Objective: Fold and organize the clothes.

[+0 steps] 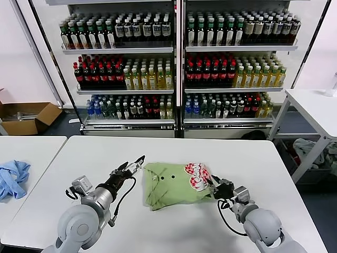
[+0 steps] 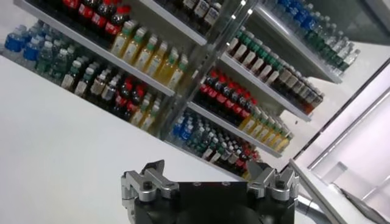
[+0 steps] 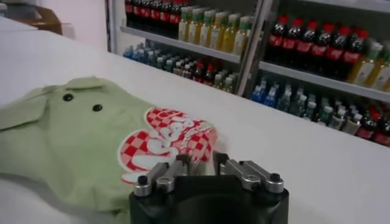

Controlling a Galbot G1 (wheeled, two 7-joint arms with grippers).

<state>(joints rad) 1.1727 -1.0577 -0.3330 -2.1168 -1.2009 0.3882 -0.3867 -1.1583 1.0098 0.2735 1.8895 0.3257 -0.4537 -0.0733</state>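
The light green polo shirt (image 1: 168, 185) lies folded on the white table (image 1: 158, 226), collar to the left, dark buttons showing, its red-and-white logo (image 1: 196, 176) at the right end. It also shows in the right wrist view (image 3: 79, 140) with the logo (image 3: 161, 137). My right gripper (image 1: 212, 183) sits low at the shirt's right edge, by the logo; its fingers (image 3: 181, 163) stand a little apart, with the fabric's edge just in front of them (image 3: 201, 159). My left gripper (image 1: 134, 164) is raised just left of the collar, wide open and empty (image 2: 210, 173).
A light blue cloth (image 1: 13, 176) lies on the separate table at the left. Shelves of bottles (image 1: 174, 68) stand behind the table. A cardboard box (image 1: 26, 116) is on the floor at the far left, and another white table (image 1: 316, 105) stands at the right.
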